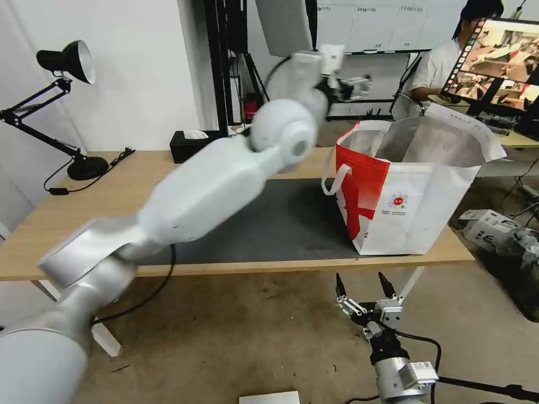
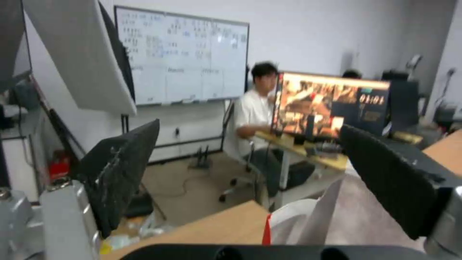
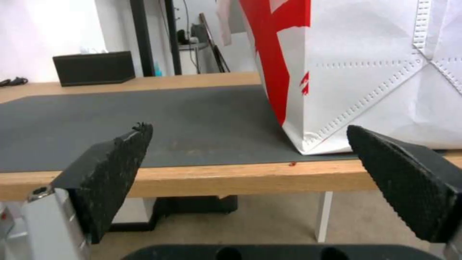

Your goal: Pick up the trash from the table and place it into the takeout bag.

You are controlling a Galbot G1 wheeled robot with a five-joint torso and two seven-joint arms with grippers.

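Closest to the camera is the left arm's big grey shoulder at about 8 o'clock in the head view, the arm sweeping up and over the table [image 1: 67, 213] toward 12 o'clock. The left gripper [image 2: 250, 173] is up high near the takeout bag's far rim, fingers spread wide with nothing between them.

The right gripper [image 1: 364, 290] sits low between 4 and 5 o'clock, off the table's front edge and a little above it, also wide open and holding nothing.

The takeout bag [image 1: 415, 191] stands upright at about 3 o'clock, on the right end of the dark mat [image 1: 269, 224], its base close to the front edge, mouth gaping open. The mat to the bag's left is bare, so lots of room there. A black tissue box [image 1: 193, 145] sits along the back edge near 11 o'clock.
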